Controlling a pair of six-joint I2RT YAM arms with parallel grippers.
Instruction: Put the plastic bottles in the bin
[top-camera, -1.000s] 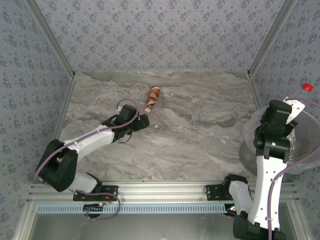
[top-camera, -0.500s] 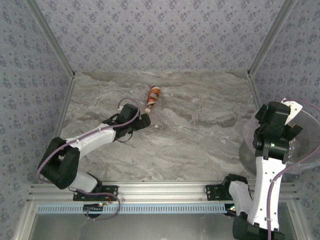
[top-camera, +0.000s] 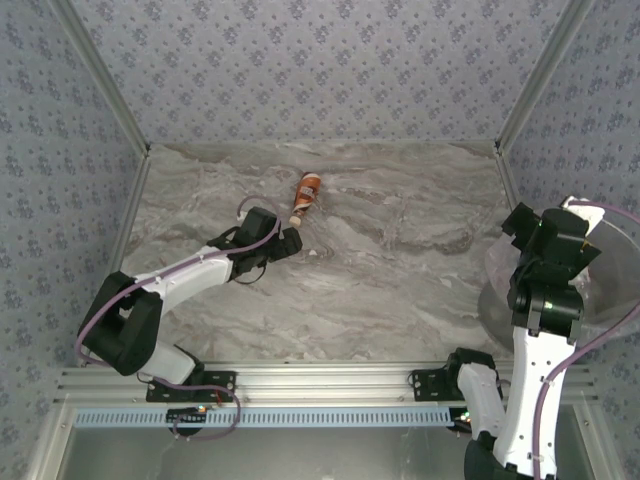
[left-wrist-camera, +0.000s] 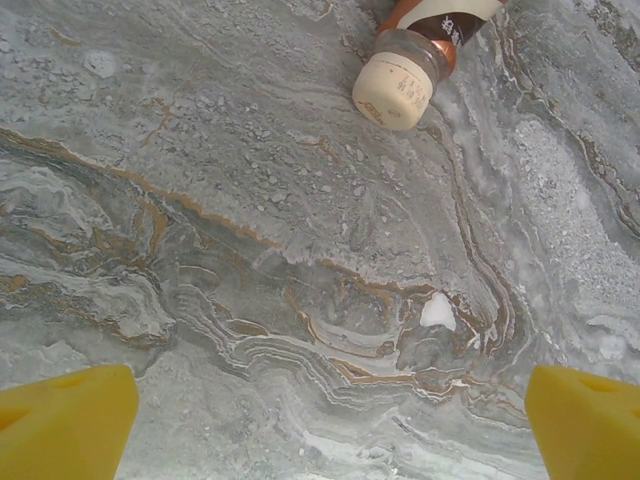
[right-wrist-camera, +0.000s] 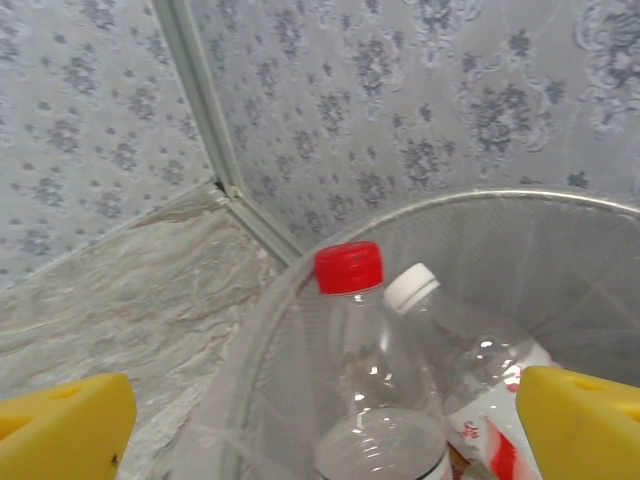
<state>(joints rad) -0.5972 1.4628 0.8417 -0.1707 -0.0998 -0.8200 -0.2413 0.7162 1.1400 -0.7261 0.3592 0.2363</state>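
Left gripper (left-wrist-camera: 325, 428): jaws spread wide, empty, fingertips (left-wrist-camera: 66, 420) cut off at the frame corners.
Brown-labelled bottle (left-wrist-camera: 408, 72): lay on its side on the marble table (top-camera: 400, 280) just beyond the left gripper, cream cap nearest it, body cropped in the wrist view.
Right gripper (right-wrist-camera: 325, 420): jaws wide apart, grasping nothing, above the bin (right-wrist-camera: 480, 205).
Bin: held a red-capped bottle (right-wrist-camera: 352, 300) and a white-capped bottle (right-wrist-camera: 455, 335); lower contents cut off, far side beyond the frame overhead.

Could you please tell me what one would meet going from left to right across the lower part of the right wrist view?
A yellow fingertip → red-capped bottle → white-capped bottle → the other yellow fingertip.
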